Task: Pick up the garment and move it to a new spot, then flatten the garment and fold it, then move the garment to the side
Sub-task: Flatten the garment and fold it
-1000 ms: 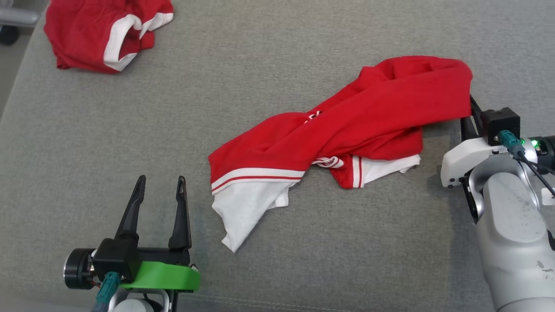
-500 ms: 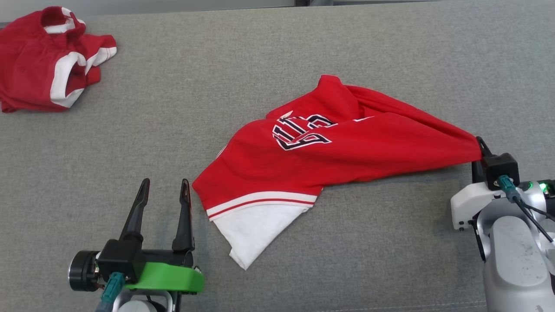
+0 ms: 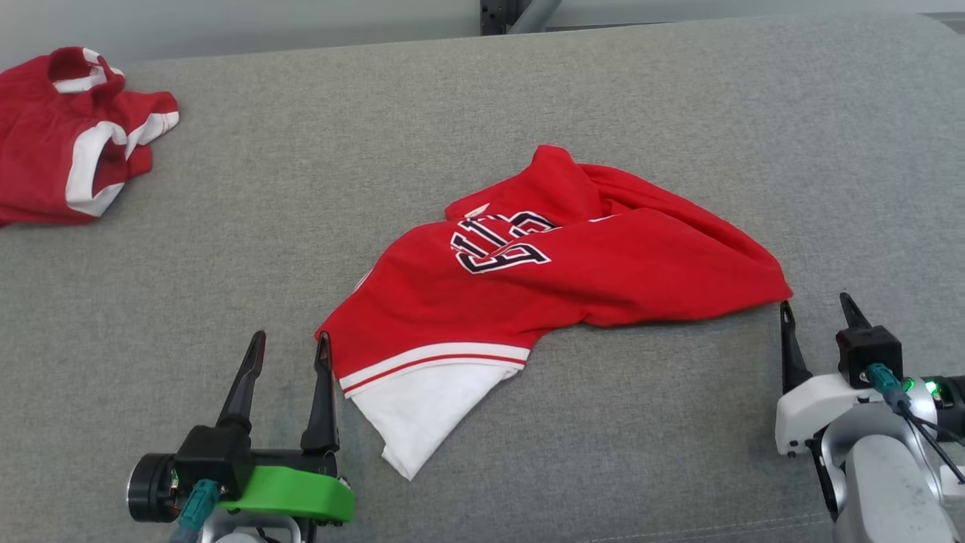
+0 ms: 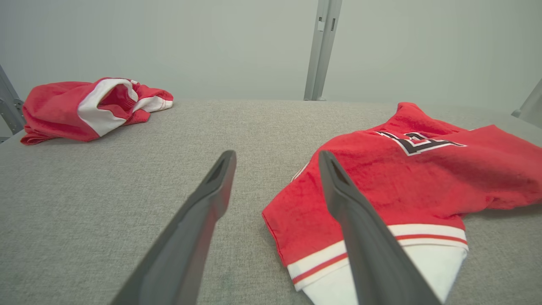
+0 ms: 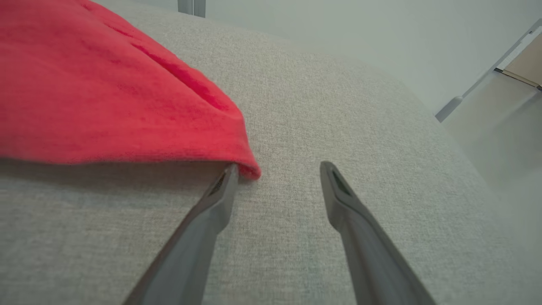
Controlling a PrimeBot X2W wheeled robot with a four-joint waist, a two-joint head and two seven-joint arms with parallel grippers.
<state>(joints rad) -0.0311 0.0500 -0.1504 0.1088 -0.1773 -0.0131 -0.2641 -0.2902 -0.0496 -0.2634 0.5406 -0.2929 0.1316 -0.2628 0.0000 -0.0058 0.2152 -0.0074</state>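
A red garment [image 3: 543,294] with dark lettering and a white hem lies rumpled in the middle of the grey cushion [image 3: 467,113]. In the left wrist view the garment [image 4: 402,182] sits right of my fingers; in the right wrist view its red corner [image 5: 106,93] ends at my left finger's tip. My right gripper [image 3: 816,307] stands open just off that right corner, holding nothing. My left gripper [image 3: 291,341] is open beside the garment's lower left edge, empty.
A second red and white garment [image 3: 68,136] lies bunched at the cushion's far left, also in the left wrist view as a heap [image 4: 89,108]. A metal post [image 4: 322,46] rises behind the cushion. The cushion's right edge drops off near my right arm.
My right gripper has opened and let go of the garment's right corner, which now rests on the cushion. The head camera has shifted. The left gripper stays open.
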